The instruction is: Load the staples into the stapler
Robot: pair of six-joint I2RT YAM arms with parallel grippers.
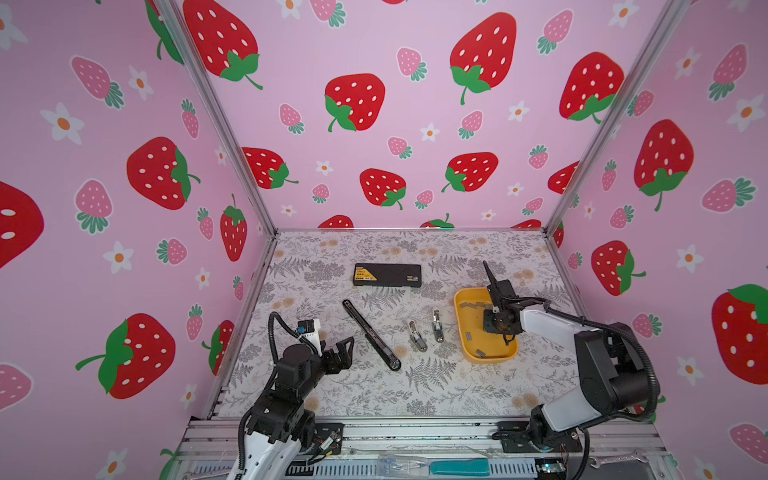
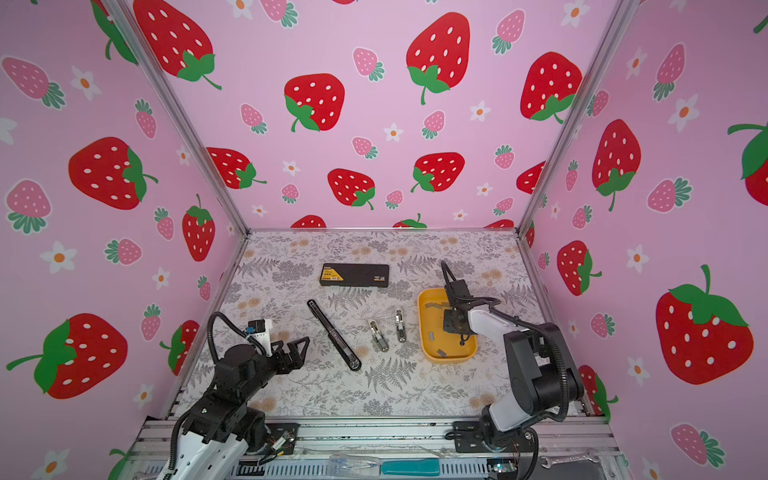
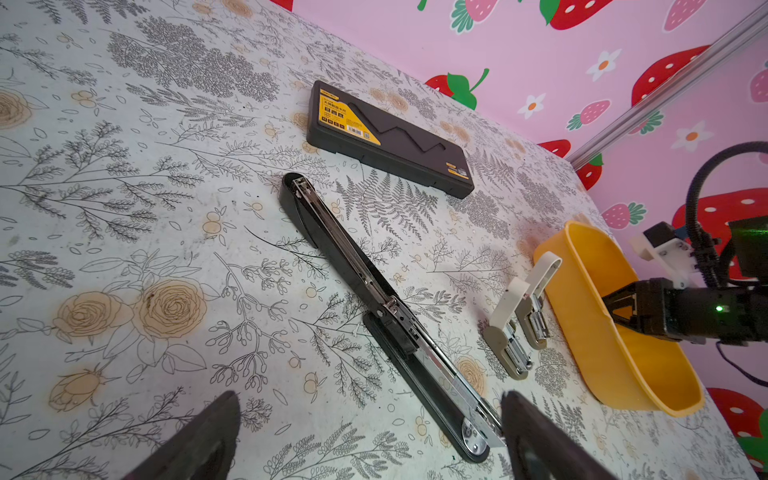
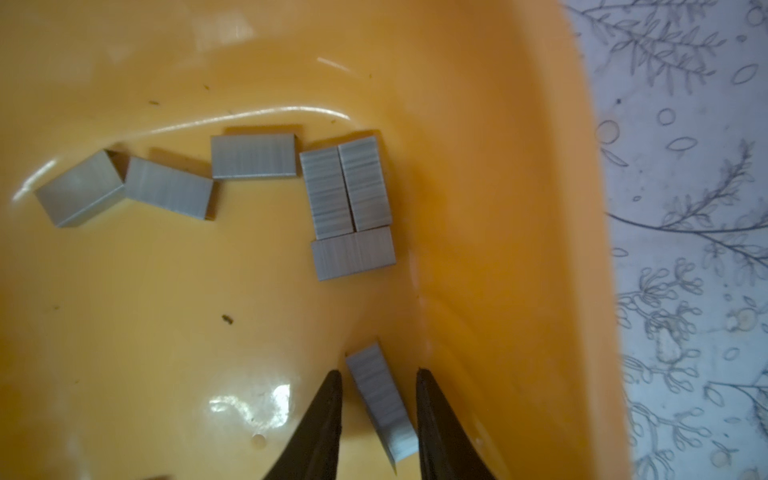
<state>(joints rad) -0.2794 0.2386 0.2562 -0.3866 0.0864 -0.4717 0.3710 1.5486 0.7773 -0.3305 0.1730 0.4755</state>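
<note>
loading apparently unstarted: right gripper [image 4: 378, 371], narrowly parted, straddled an ungripped staple strip [image 4: 380, 403] in the yellow tray [image 4: 498, 208]; left gripper [image 3: 369, 395] hung wide open, empty.

Floral-print table [image 1: 415, 386]: black case [image 1: 387, 275] with a yellow label toward the back, long black stapler [image 1: 371, 335] lying opened out diagonally near centre. To its right, two small whitish staplers [image 1: 417, 336] side by side, apart; yellow tray [image 1: 492, 358] near them.
</note>
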